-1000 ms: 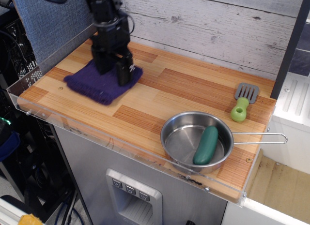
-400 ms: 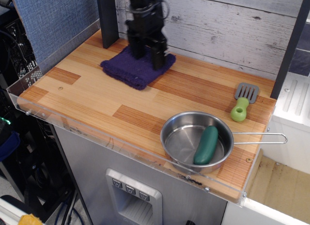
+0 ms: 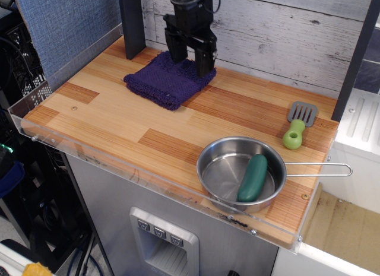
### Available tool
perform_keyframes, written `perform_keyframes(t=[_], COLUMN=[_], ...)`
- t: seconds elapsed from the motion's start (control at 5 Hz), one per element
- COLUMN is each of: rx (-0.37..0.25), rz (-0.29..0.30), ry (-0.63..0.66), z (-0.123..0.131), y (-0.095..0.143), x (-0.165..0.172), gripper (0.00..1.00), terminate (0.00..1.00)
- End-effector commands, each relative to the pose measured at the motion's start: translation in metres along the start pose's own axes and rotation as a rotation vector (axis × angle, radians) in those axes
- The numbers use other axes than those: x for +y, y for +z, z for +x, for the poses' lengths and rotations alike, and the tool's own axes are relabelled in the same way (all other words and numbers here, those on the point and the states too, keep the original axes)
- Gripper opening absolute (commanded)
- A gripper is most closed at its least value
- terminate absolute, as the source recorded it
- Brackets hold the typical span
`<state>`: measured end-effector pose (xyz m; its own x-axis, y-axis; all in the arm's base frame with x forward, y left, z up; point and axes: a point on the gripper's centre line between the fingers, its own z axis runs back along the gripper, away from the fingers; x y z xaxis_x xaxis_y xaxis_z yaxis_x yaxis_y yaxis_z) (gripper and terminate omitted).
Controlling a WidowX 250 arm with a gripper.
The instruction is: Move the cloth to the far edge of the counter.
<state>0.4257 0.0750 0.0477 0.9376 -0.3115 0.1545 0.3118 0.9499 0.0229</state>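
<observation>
Cloth (image 3: 169, 81), dark purple fuzzy terry, now lies by the striped wood counter's (image 3: 119, 119) far edge; the black gripper (image 3: 190, 57) has lifted off, open and empty.

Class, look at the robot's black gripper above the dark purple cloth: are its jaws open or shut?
Open. The black gripper has its two fingers spread apart with a clear gap between them, poised over the back of the dark purple terry cloth, gripping nothing.
</observation>
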Motion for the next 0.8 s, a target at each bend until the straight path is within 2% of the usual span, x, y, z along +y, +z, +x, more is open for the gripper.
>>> perform_keyframes(t=[0.0,0.2,0.4,0.6], rx=[-0.067,-0.070,-0.069,-0.063], rz=[0.051,0.017,-0.005,0.011], ry=[0.195,0.256,0.224,0.186], z=[-0.003,-0.024,-0.037,-0.047], y=[0.122,0.148,0.160,0.165], x=[0.033,0.019,-0.008,-0.037], gripper=[1.00,1.00,1.00,1.00], terminate=[0.00,0.00,0.00,0.00])
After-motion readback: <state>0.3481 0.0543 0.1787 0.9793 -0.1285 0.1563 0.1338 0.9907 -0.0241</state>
